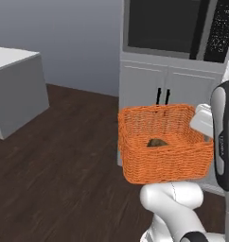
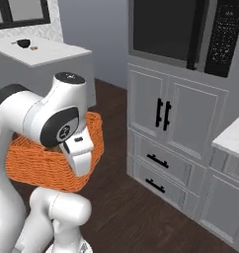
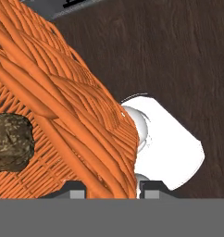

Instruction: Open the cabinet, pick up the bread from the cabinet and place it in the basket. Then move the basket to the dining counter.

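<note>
The basket [image 1: 166, 144] hangs in the air above the dark wood floor [image 1: 55, 179], in front of the tall grey unit [image 1: 149, 85] with the black microwave [image 1: 182, 26]. In the left base view the arm covers its right rim, and in the right base view the white arm hides most of it, so only the lower wall [image 2: 45, 168] and a piece of rim show there. The bread [image 1: 156, 142] lies inside the basket on its bottom; in the left view only its top shows over the front wall. In the hand view it is cut off by the left edge of the picture [image 3: 9, 141]. The pincer [image 3: 113, 190] shows in the hand view, where the two dark fingertips [image 3: 77, 190] stand one on each side of the basket wall [image 3: 86, 120]; it is closed on this wall and carries the basket. The tips themselves are mostly cut off by the bottom of the picture, so the exact contact is hard to see. The dining bench [image 1: 14, 90] stands well apart to the left, partly cut by the picture edge; in the right view small dark things [image 2: 24, 43] lie on its top, too small to tell.
</note>
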